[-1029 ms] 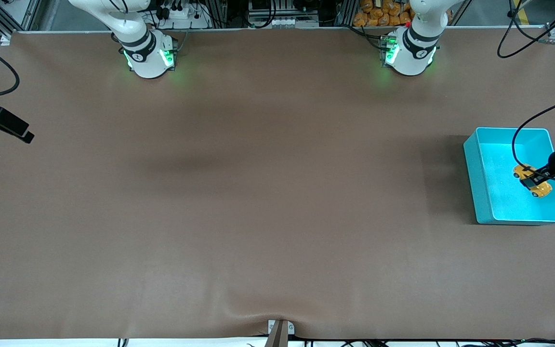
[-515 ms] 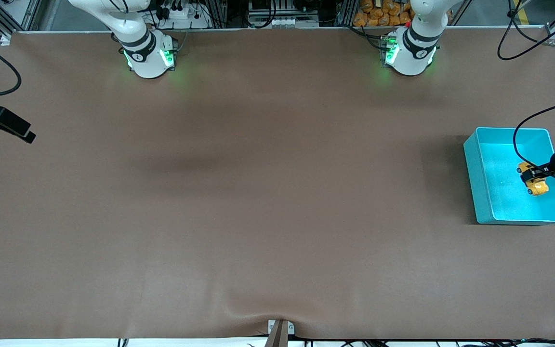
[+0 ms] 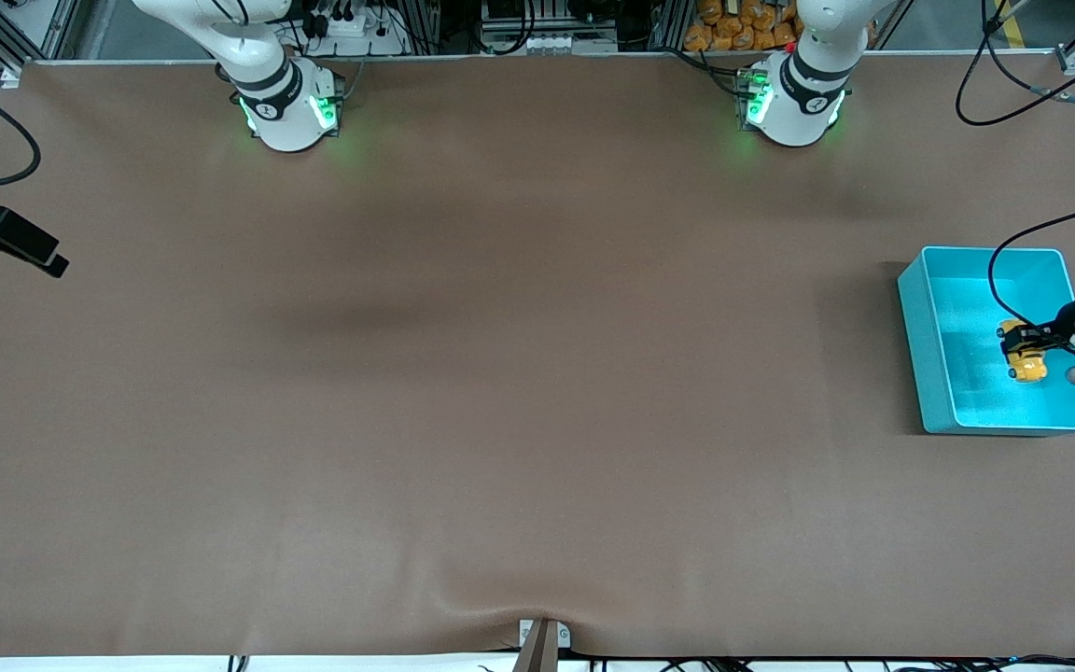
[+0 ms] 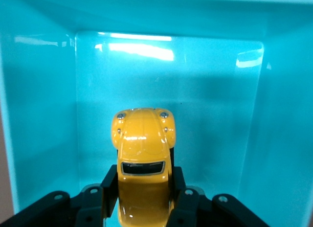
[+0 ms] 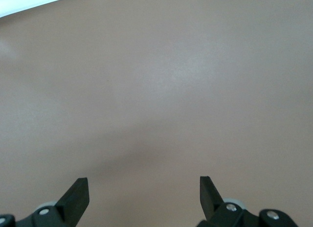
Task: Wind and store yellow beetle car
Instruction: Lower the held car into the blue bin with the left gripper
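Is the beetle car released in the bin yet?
No. The left gripper is shut on the yellow beetle car, holding it over the teal bin floor.

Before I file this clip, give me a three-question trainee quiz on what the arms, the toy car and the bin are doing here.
1. True or false: the left gripper is shut on the yellow beetle car.
2. Over what is the car held? A) bare table B) the teal bin C) the right arm's base
3. Fill in: the right gripper is ____, with only the brown table under it.

Key
1. True: its fingers press both sides of the car.
2. B: the bin's floor and walls surround the car in the left wrist view.
3. open: its fingers are spread, holding nothing; that arm waits.
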